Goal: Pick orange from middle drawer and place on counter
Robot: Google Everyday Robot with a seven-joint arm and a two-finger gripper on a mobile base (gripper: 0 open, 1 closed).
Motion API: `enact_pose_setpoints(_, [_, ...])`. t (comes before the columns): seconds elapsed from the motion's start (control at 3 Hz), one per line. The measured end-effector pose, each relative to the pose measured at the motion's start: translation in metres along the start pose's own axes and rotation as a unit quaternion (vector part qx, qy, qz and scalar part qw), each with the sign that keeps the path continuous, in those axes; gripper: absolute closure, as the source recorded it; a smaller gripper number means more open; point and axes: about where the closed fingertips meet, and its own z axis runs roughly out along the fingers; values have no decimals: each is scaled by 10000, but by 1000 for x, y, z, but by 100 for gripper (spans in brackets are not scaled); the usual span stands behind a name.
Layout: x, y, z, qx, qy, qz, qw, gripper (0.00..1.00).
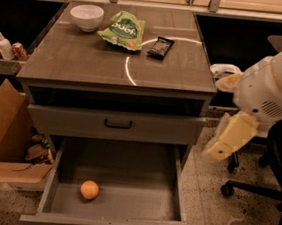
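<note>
The orange [89,189] lies on the floor of the open middle drawer [138,184], near its front left. The counter [86,58] is the wood-grain top above, with a curved white streak. My gripper [224,143] hangs off the white arm at the right, a pale yellow part pointing down-left. It is beside the cabinet's right side, level with the upper drawer front. It is well above and to the right of the orange, and holds nothing that I can see.
On the counter's far side stand a white bowl [87,16], a green chip bag [123,29] and a dark snack bar [161,47]. A closed drawer front with a black handle [118,124] sits above the open drawer. A cardboard box [3,135] is left, a chair base [253,189] right.
</note>
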Motion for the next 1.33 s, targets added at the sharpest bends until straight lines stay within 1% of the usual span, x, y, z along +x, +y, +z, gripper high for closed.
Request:
enact_pose_setpoints(0.33, [-24, 20, 40, -404, -774, 171, 9960, 0])
enact_pose_setpoints(0.67, [-36, 26, 43, -493, -987, 221, 9936, 0])
enact_pose_setpoints(1.0, [-35, 26, 43, -487, -971, 214, 9939, 0])
enact_pose_setpoints(1.33, [-37, 30, 59, -587, -1053, 256, 9924, 0])
